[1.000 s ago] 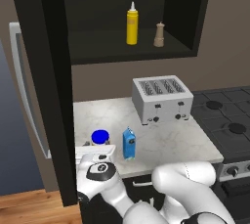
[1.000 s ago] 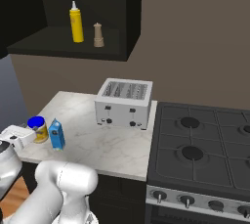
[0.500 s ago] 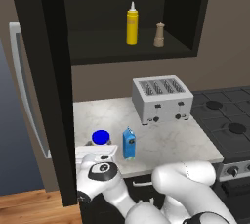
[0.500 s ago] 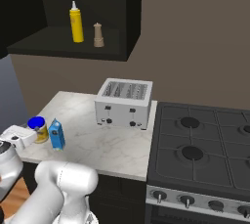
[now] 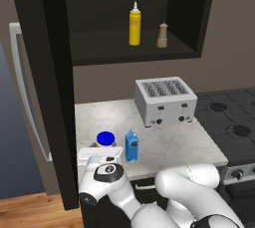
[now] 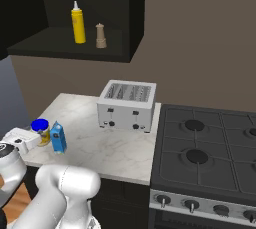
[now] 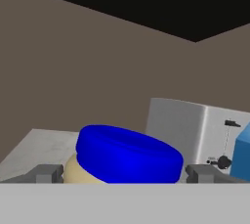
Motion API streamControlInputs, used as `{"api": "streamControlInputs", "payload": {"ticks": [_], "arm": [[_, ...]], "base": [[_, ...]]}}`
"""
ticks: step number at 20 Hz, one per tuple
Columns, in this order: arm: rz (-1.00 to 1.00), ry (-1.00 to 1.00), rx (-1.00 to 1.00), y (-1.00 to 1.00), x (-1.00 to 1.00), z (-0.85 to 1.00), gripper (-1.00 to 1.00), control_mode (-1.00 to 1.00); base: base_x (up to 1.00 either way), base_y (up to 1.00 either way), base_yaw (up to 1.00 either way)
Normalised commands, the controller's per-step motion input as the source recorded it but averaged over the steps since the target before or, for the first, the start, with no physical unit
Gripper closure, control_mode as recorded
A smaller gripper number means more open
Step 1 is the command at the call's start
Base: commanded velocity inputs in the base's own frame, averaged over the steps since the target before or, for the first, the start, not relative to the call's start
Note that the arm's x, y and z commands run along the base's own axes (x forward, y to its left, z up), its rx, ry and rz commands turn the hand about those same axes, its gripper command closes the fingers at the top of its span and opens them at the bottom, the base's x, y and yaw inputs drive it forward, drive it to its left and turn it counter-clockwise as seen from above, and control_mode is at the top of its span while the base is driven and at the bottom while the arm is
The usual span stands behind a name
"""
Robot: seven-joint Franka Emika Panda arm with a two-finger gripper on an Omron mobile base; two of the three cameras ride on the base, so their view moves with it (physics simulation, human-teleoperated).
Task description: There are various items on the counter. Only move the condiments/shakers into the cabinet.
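Note:
The blue-lidded jar (image 7: 128,154) sits near the front left corner of the marble counter (image 5: 167,141), squarely between my fingertips (image 7: 48,173). My gripper (image 7: 124,173) is open, its fingers flanking the jar's sides with slim gaps. In the left base view, the white hand with my gripper (image 5: 102,150) reaches in from the counter's front edge to the jar (image 5: 105,139). The yellow squeeze bottle (image 5: 134,24) and the tan shaker (image 5: 162,35) stand upright side by side on the shelf of the dark wall cabinet (image 5: 124,53).
A small blue carton (image 5: 131,146) stands just right of the jar, close to my hand. The silver toaster (image 5: 164,101) sits further back on the counter. A black stove (image 6: 210,148) borders the counter on the right, and a tall dark panel (image 5: 47,87) on the left.

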Motion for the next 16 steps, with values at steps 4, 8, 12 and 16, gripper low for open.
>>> {"api": "streamControlInputs", "payload": {"ticks": [4, 8, 12, 16], "arm": [[0.0, 0.0, 0.0, 0.0, 0.03, 0.0, -1.0, -1.0], [0.0, 0.0, 0.0, 0.0, 0.03, 0.0, -1.0, -1.0], [0.0, 0.0, 0.0, 0.0, 0.03, 0.0, -1.0, -1.0], [0.0, 0.01, 0.02, 0.0, 0.01, 0.0, -1.0, -1.0]], "base": [[0.0, 0.0, 0.0], [0.0, 0.0, 0.0], [0.0, 0.0, 0.0], [0.0, 0.0, 0.0]]}}
